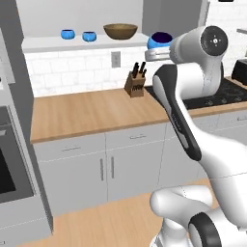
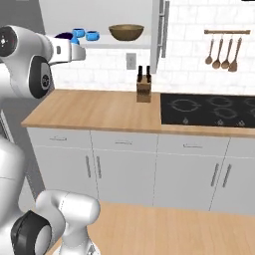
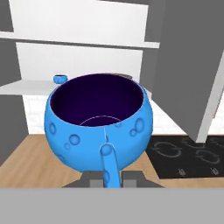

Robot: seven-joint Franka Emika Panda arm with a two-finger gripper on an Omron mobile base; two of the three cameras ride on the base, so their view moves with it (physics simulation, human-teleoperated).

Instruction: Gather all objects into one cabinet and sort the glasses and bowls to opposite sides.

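Note:
My gripper (image 3: 109, 177) is shut on a bright-blue vessel (image 3: 100, 122) with a dark inside, held upright close to the camera. The same vessel (image 1: 159, 39) hangs by the right end of the open cabinet's white bottom board (image 1: 48, 44). On that board stand two small blue vessels (image 1: 67, 34) (image 1: 89, 36) at the left and a wide brown wooden bowl (image 1: 120, 31) to their right. From the right base view the held vessel (image 2: 64, 36) peeks over my arm, near the two small ones (image 2: 78, 33) (image 2: 92, 35) and the bowl (image 2: 126, 32).
A knife block (image 1: 135, 82) stands on the wooden counter (image 1: 87, 113) below the cabinet. A black cooktop (image 2: 209, 109) lies to the right, with utensils (image 2: 221, 52) hanging above it. An open cabinet door (image 2: 163, 30) juts out right of the bowl. An oven (image 1: 9, 164) sits at far left.

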